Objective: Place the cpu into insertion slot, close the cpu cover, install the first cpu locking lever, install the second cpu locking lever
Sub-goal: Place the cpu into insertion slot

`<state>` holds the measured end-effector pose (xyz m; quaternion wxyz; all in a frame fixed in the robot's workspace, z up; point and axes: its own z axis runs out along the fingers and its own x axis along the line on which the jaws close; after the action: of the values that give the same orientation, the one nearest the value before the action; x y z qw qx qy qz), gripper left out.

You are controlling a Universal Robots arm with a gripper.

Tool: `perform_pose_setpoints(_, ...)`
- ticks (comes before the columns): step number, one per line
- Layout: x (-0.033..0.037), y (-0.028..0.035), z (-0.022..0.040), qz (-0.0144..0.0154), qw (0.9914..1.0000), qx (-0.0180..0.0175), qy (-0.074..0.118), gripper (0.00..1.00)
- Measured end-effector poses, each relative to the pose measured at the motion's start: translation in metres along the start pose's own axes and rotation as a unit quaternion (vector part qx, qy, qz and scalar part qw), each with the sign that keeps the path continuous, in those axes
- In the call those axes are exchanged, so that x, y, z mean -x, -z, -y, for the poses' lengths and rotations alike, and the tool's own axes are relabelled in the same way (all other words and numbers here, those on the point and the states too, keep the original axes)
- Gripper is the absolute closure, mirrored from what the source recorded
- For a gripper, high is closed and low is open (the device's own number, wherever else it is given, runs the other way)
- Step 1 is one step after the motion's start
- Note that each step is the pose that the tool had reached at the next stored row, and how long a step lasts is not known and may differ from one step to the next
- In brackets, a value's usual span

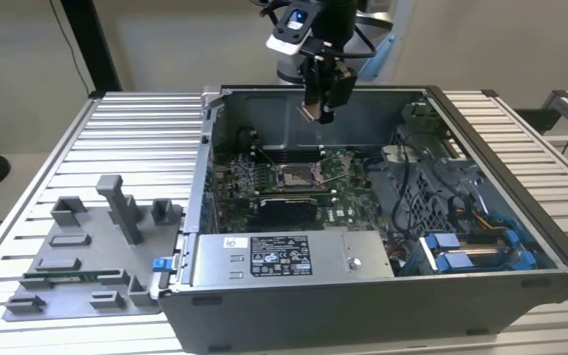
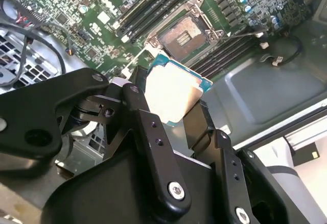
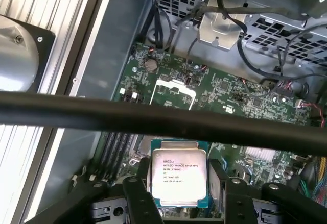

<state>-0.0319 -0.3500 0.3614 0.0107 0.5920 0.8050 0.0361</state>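
The scene held one cpu (image 3: 178, 175), one gripper (image 3: 180, 185), one insertion slot (image 2: 185, 34), one open computer case (image 1: 363, 314), one power supply (image 1: 274, 255) and one grey fixture plate (image 1: 72, 309)

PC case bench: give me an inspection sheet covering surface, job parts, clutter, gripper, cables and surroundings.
Surface: ribbed metal table carrying the open case.
Job's things: cpu held above the board; slot empty; cover looks open.
Clutter: grey fixture tray on the table, at the exterior view's left.
Grippers: gripper shut on the cpu.
Cables: black bundle inside the case.
Surroundings: pale wall.
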Motion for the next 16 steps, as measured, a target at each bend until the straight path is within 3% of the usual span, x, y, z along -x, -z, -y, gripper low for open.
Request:
perform_pose_setpoints(9, -0.0005, -0.0001, 0.0008, 0.0016, 0.99958, -0.0007, -0.029, 1.00)
perform_pose_setpoints(16, -0.0013, -0.0003, 0.0013, 0.0030, 0.99872, -0.0004, -0.051, 1.00)
